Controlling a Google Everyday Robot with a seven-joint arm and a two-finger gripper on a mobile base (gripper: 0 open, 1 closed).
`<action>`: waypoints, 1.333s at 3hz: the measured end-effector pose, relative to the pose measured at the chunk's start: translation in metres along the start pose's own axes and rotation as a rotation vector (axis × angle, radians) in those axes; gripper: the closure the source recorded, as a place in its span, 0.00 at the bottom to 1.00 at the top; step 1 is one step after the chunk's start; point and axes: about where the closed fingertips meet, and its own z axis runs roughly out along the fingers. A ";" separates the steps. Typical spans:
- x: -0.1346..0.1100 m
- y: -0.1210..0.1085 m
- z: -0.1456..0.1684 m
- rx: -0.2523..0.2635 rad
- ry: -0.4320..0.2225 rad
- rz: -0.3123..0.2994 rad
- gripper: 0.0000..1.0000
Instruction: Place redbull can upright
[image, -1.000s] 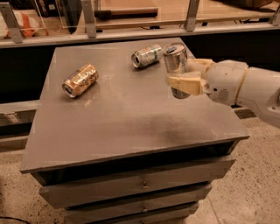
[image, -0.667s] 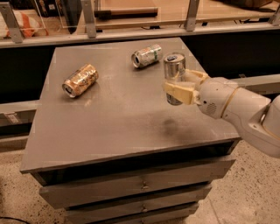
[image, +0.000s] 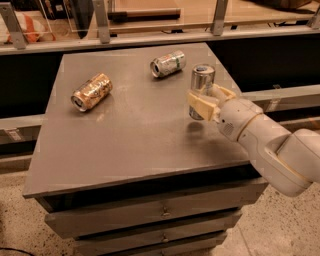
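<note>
A grey table top (image: 135, 135) over a stack of drawers (image: 160, 212), seen from above and in front.

At the left, a stubby gold-orange can (image: 91, 92) lies on its side. Its print is a mottled pattern, and I can read no words on it.

Further right, near the back edge, a short silver can (image: 168, 63) also lies on its side. It has green and red marks but no legible brand.

Right of that, near the table's right edge, the redbull can (image: 201, 82) stands upright, slim and silver. Its print is too faint to read. My gripper (image: 207, 101) is clamped around its lower half, one cream finger in front and one behind. My white arm (image: 270, 145) reaches in from the lower right.

The can's base is still clear above the surface. A soft shadow falls on the table below it.

I judge this to be the placing step, still under way. Next, I should settle the base flat on the table. Then I should part my fingers evenly and draw back sideways without nudging this tall, narrow can, which would tip easily.
</note>
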 end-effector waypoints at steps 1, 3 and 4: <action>-0.018 0.015 0.010 0.025 0.005 -0.068 1.00; -0.019 0.032 0.016 0.026 0.003 -0.075 1.00; -0.015 0.036 0.018 0.031 -0.039 -0.028 1.00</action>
